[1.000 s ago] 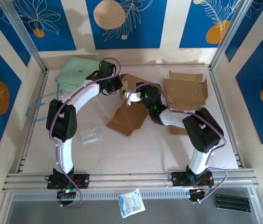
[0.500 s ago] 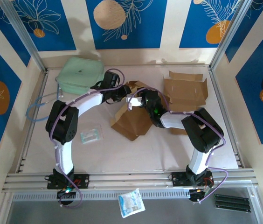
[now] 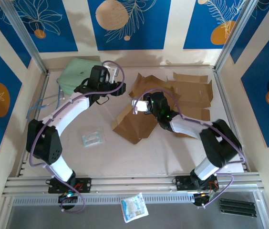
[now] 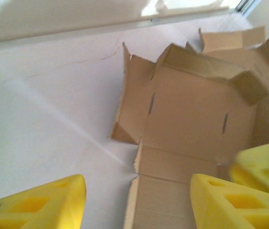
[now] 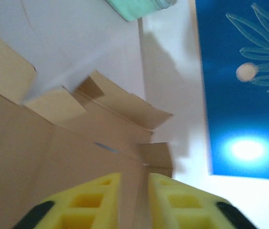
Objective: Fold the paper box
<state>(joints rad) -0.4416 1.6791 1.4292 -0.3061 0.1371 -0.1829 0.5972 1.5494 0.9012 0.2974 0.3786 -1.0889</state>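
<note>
You're early in the fold. The brown cardboard box blank [image 3: 137, 124] lies spread open around the middle of the pale table [image 3: 125, 157] and reaches toward its far right corner. More flat brown cardboard [image 3: 191, 93] sits there, and I can't tell where one piece ends and the other begins.

In the left wrist view a few side flaps stand partly up around the creased base panel, but no wall is locked and no corner is tucked. Raising the walls, tucking the tabs and closing the box all look to be ahead of you.

The left gripper [image 4: 137, 191] is spread wide, with nothing between its yellow fingers — it hangs over the blank's left edge. The right gripper [image 5: 134, 183] has only a narrow gap, and a thin cardboard edge runs into it. I can't tell whether it is pinching that edge.

No brand or lettering shows on the cardboard. The small clear plastic packet [image 3: 92, 137] near the table's left edge carries print too small to read.
</note>
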